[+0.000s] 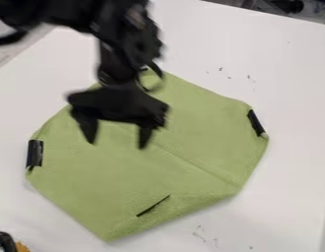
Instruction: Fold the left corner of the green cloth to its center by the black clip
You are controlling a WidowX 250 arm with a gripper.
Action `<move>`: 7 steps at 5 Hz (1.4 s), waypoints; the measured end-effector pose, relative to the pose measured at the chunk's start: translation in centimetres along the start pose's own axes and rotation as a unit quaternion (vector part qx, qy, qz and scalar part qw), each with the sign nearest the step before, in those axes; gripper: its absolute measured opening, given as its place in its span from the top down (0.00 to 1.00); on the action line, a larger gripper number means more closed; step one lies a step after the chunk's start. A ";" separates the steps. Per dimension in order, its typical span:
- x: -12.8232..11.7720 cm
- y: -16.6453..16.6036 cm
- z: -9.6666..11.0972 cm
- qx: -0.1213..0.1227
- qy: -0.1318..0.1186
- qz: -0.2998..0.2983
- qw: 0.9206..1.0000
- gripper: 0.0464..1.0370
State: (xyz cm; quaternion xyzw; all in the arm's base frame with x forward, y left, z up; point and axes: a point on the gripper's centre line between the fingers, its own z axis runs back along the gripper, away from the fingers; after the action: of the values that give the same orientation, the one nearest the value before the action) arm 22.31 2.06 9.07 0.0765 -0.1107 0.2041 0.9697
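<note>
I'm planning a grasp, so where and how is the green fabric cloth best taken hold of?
Pinch the green fabric cloth by its folded-over edge nearest the camera, beside the thin black strip, coming from above: the doubled layers there likely offer more to grip than the flatter middle.

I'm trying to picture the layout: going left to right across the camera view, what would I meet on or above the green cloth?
Left black strip at the green cloth's edge → black gripper, fingers apart → right black strip near the opposite edge.
</note>
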 end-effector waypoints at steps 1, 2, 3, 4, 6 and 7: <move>1.9 4.5 -1.2 -0.007 -0.006 0.034 0.999 0.04; 2.3 7.9 -3.5 -0.012 0.012 0.054 0.998 0.04; 3.0 11.7 -5.7 -0.014 0.006 0.076 0.997 0.04; 3.3 13.5 -7.7 -0.024 0.012 0.072 0.997 0.04; 2.7 13.5 -9.9 -0.034 0.021 0.055 0.998 0.04; 2.3 13.2 -10.8 -0.039 0.031 0.040 0.998 0.07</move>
State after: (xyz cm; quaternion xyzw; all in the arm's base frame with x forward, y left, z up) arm 20.89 16.98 0.58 0.0272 -0.0912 0.2409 0.9659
